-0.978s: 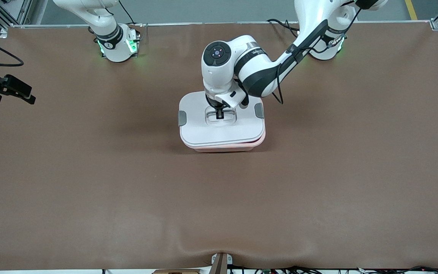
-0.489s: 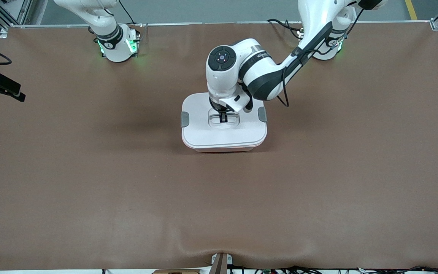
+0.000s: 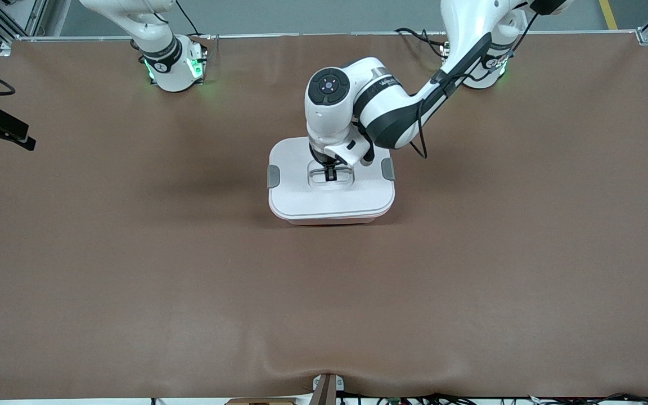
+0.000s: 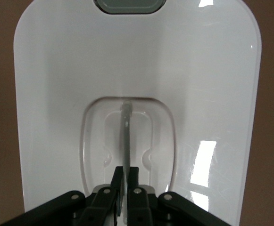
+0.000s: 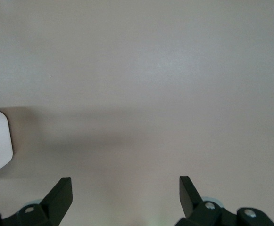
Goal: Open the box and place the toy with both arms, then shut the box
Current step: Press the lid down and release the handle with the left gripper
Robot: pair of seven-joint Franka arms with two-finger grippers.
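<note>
Closing nearly done: left gripper (image 4: 125, 188) pinched lid handle (image 4: 125, 136) at frame centre; lid (image 3: 301, 197) seated on box (image 3: 332, 220); toy presumably inside; right gripper (image 5: 125, 194) idled, fingers spread, empty.

Under your left claw (image 4: 124, 184) the box (image 3: 331, 197) lid is smooth, glossy white plastic; around it the brown counter (image 3: 189, 270) looks matt.

The white lid (image 3: 332, 194) hides whatever sits inside the box (image 3: 332, 221); the right gripper (image 5: 125, 194) shows only its fingertips.
</note>
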